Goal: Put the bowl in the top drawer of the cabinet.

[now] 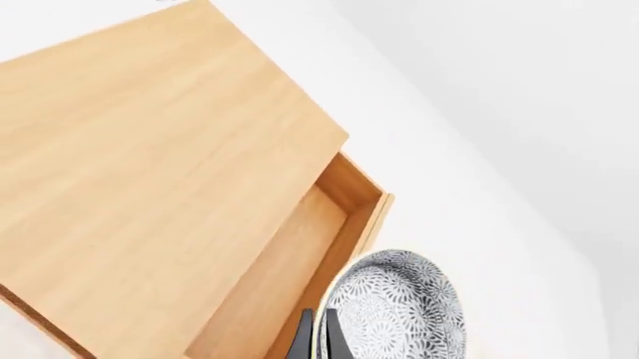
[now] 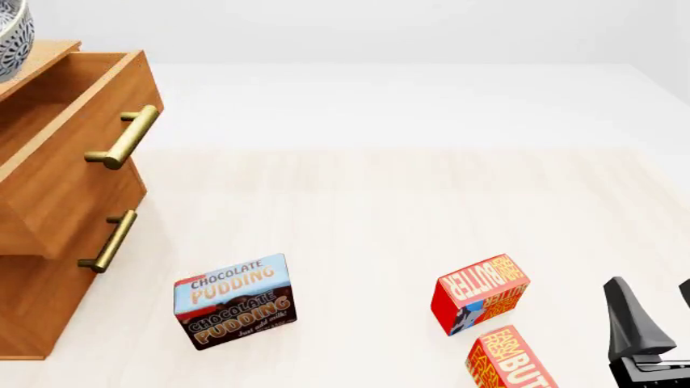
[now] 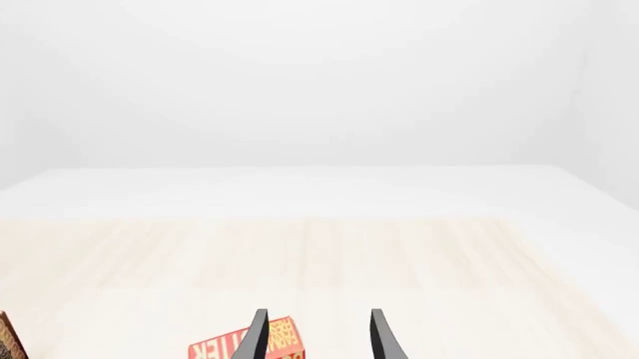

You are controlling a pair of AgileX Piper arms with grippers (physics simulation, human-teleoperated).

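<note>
Front view, far left: the bowl (image 2: 11,36) shows only as a speckled sliver at the frame's top corner, raised above the cabinet (image 2: 44,267), whose top drawer (image 2: 76,141) stands pulled out with its brass handle (image 2: 121,137) facing the table (image 2: 377,202). Left wrist view fills in the rest: the left gripper (image 1: 317,336) has its jaws pinched close on the bowl's rim, the bowl (image 1: 399,310) hanging just outside the drawer's (image 1: 289,277) front wall, the open wooden tray lying to one side of it. The coming move appears to turn on that small offset, since the bowl must cross the front wall and come over the tray before it can be lowered; how high its underside rides over the wall is hard to judge from here. Mid-table lie a chocolate pudding box (image 2: 234,301) and two butter boxes (image 2: 481,293). Far right, the right gripper (image 2: 647,319) rests low with jaws apart and empty, well apart from the cabinet.
</note>
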